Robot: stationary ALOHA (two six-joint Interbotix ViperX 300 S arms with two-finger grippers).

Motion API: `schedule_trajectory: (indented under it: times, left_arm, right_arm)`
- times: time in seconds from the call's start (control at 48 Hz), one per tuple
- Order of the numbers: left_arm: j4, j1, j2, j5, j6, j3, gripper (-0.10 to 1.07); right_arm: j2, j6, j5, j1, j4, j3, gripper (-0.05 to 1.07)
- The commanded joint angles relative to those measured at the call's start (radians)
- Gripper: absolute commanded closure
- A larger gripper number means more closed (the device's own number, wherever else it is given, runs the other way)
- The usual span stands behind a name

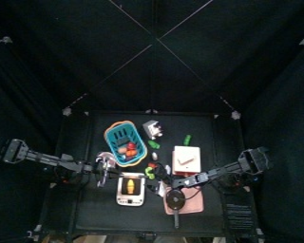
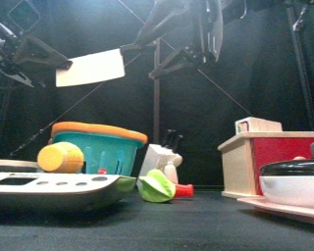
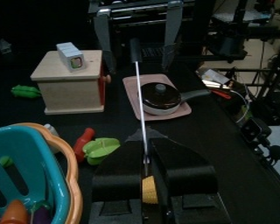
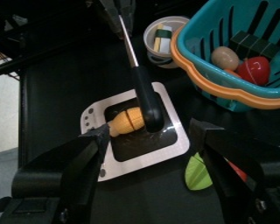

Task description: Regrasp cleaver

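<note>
The cleaver (image 2: 91, 69) hangs in the air above the table, and its cream-white blade faces the front view. My left gripper (image 3: 146, 171) is shut on it, and in the left wrist view the blade (image 3: 140, 105) shows edge-on as a thin line running away from the jaws. Around its far end stands my right gripper (image 3: 143, 37), open wide, with one jaw on each side and not touching it. In the right wrist view the open right gripper (image 4: 149, 136) flanks a thin dark bar (image 4: 136, 70), seemingly the same tool. From above, the left gripper (image 1: 104, 169) and right gripper (image 1: 178, 185) face each other.
Below the grippers lies a white-and-black gadget with a yellow toy on it. A teal basket (image 1: 123, 142) of toy food and a white cup (image 1: 152, 128) stand behind it. A cream-and-red box (image 1: 186, 157) and a pink board (image 3: 130, 87) carrying a black pot sit to the right.
</note>
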Motion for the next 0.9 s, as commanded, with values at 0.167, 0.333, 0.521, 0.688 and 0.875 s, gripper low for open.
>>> schedule_trajectory:
  times: [0.167,0.333,0.521,0.688,0.875]
  left_arm:
    - [0.002,-0.003,0.0,-0.012,0.0,-0.015,0.57]
    - [0.0,-0.003,0.0,-0.015,0.002,-0.015,0.57]
    - [0.0,-0.003,0.0,-0.017,0.002,-0.015,0.57]
    - [0.0,-0.003,0.0,-0.015,0.006,-0.023,0.57]
    - [0.002,-0.003,0.0,-0.017,0.006,-0.025,0.57]
  right_arm:
    - [-0.087,0.0,-0.028,-0.008,0.318,-0.029,0.01]
    - [-0.135,-0.026,-0.089,-0.063,0.646,-0.02,0.01]
    - [-0.19,-0.101,-0.048,-0.091,0.815,-0.02,0.01]
    - [-0.242,-0.178,0.118,-0.112,0.92,-0.069,0.01]
    - [-0.253,-0.433,0.36,-0.135,1.085,-0.199,0.01]
